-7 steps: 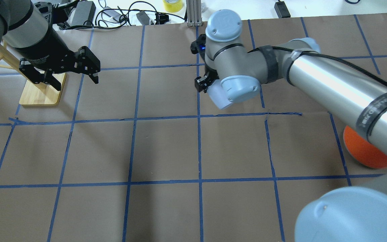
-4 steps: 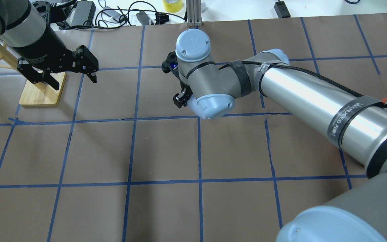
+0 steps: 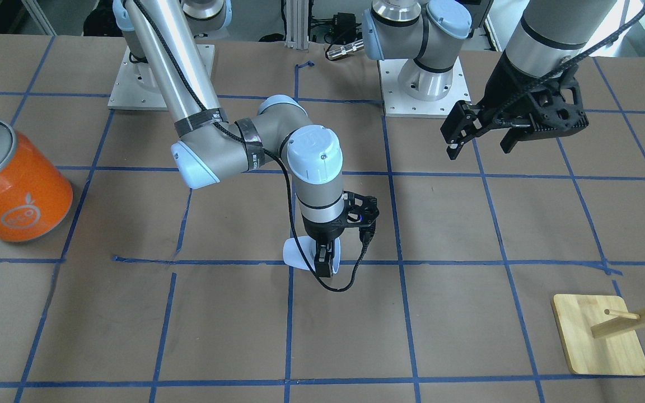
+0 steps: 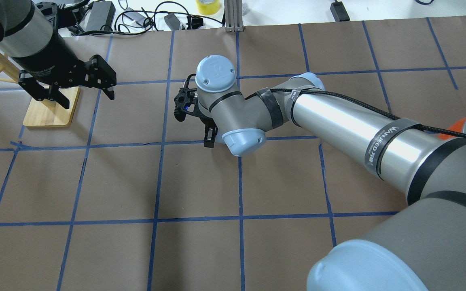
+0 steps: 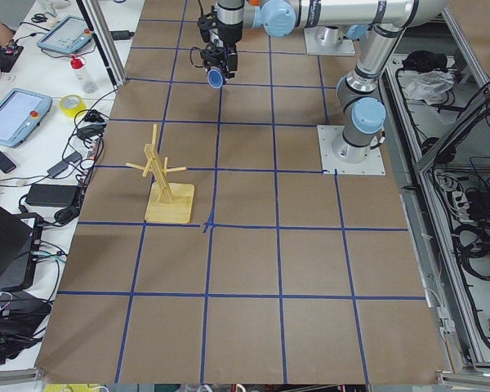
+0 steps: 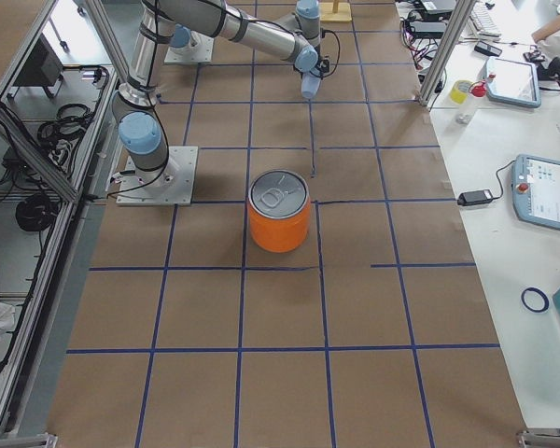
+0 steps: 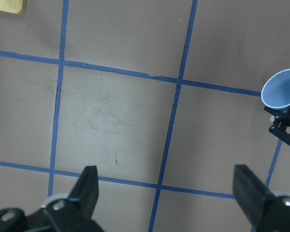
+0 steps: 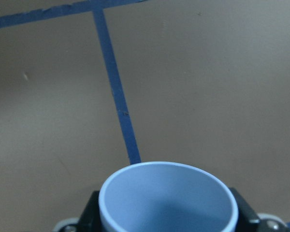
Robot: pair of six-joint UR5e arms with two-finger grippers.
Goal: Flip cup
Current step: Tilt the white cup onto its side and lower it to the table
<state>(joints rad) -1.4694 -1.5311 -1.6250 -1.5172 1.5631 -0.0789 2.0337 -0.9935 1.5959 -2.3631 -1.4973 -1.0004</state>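
The cup (image 3: 297, 253) is off the table (image 3: 468, 336), near its middle, clamped between the fingers of the right gripper (image 3: 318, 262). It looks tilted, its open mouth turned partly sideways toward the left arm's side, so I'd judge the pick-up done and the turn about halfway. What's left is finishing the rotation, setting the cup down and letting go. The left gripper (image 3: 482, 140) hangs spread wide and holds nothing, well apart from the cup. The orange can (image 3: 14, 184) stands far off.
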